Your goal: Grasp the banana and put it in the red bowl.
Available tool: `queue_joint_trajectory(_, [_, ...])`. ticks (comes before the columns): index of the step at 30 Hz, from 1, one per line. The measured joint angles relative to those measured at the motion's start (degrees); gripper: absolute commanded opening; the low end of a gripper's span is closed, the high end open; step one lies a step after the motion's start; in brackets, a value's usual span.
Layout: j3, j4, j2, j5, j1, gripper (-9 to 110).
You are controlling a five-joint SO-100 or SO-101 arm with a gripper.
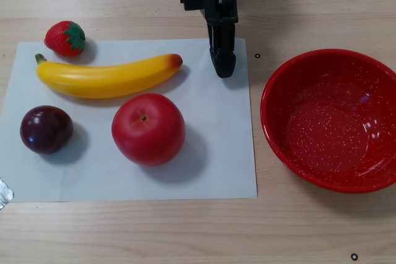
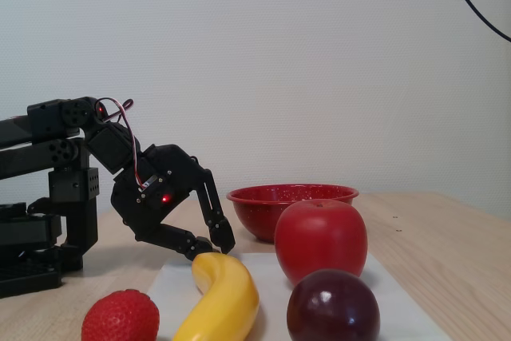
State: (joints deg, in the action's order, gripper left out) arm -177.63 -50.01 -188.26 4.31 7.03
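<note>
The banana (image 1: 105, 78) is bright yellow with an orange-red tip and lies across the upper part of a white sheet; in the fixed view the banana (image 2: 223, 297) points toward the camera. The red bowl (image 1: 291, 78) stands empty on the wood to the right of the sheet, and in the fixed view the red bowl (image 2: 271, 213) sits behind the fruit. My black gripper (image 1: 223, 66) hangs low over the sheet's upper right corner, a short way right of the banana's orange tip and not touching it. In the fixed view my gripper (image 2: 217, 247) has its fingertips together, holding nothing.
A red apple (image 1: 148, 129) lies just below the banana, a dark plum (image 1: 46, 129) at the sheet's left and a strawberry (image 1: 65, 38) at its upper left corner. The white sheet (image 1: 216, 165) lies on a wooden table. The arm's base (image 2: 40, 221) stands at the left of the fixed view.
</note>
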Motion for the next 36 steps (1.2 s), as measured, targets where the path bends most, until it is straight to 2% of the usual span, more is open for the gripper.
queue_joint_trajectory(21, [0.00, -0.44, -0.09, 0.44, -0.79, 0])
queue_joint_trajectory(30, [1.32, -6.50, 0.09, 0.35, -1.41, 0])
queue_joint_trajectory(36, [9.67, -14.41, 5.54, 0.44, -4.22, 0])
